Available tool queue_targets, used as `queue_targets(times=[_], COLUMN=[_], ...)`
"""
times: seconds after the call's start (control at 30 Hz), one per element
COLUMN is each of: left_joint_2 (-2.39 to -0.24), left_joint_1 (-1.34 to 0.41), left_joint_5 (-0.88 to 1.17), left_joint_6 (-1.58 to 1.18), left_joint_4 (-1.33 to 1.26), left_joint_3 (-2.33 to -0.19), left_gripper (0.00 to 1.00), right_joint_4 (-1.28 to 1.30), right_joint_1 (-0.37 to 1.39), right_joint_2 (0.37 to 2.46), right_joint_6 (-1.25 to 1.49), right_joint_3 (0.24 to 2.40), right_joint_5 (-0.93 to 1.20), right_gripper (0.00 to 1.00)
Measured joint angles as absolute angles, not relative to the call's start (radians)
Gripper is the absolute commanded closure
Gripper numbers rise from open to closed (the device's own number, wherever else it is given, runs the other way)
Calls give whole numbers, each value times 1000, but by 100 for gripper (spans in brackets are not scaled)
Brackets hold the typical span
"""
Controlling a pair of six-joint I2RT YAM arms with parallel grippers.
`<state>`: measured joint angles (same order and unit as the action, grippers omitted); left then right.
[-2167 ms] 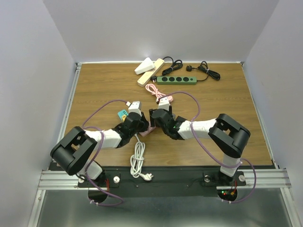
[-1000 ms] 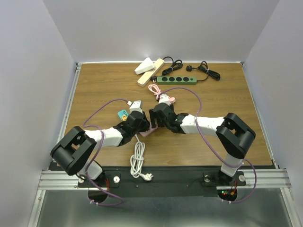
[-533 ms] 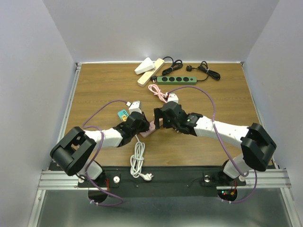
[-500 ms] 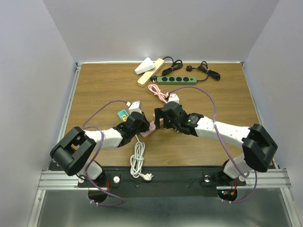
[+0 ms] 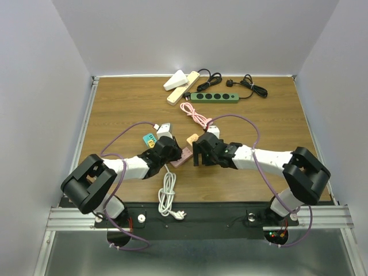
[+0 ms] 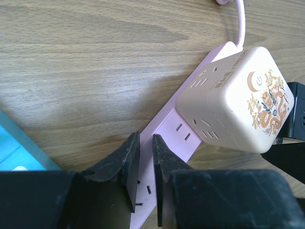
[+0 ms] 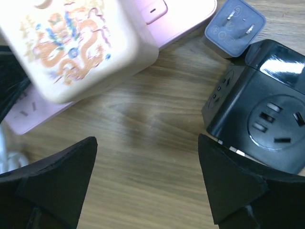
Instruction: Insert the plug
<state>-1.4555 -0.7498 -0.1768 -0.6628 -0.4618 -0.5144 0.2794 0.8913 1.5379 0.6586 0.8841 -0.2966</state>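
Plug (image 6: 233,100) in strip (image 6: 176,136) — black cube (image 7: 267,124) beside — left gripper (image 6: 145,143) near-closed, right gripper (image 7: 147,143) wide, empty.

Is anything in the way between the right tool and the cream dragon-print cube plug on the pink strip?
Nothing visible. The right tool is open over the table, and the cream cube plug sits just beyond its fingertips on the pink strip. The black socket cube lies off to one side, not between.

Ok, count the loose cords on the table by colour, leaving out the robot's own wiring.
Black cords: 2
Pink cord: 1
White cord: 1
Total: 4
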Motion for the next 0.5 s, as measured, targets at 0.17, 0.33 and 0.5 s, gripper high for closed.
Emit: queue_targets(times=[0.17,0.33,0.5], left_joint_2=[-1443,-1424,-1423], left_joint_1=[-752,-759,-759], left_joint_5=[-155,-126,-126], left_joint_6=[-664,-666,-666], left_joint_4=[-467,-468,-478], left_joint_3=[-501,-483,-477], left_gripper=[75,75,75], right_joint_4=[268,255,277], right_joint_1=[891,878,855], right_joint_2=[1634,1698,1735], right_joint_6=[643,599,537], right_joint_3=[926,973,1003], right_joint_5=[-327,-347,-326], right_gripper=[13,13,13])
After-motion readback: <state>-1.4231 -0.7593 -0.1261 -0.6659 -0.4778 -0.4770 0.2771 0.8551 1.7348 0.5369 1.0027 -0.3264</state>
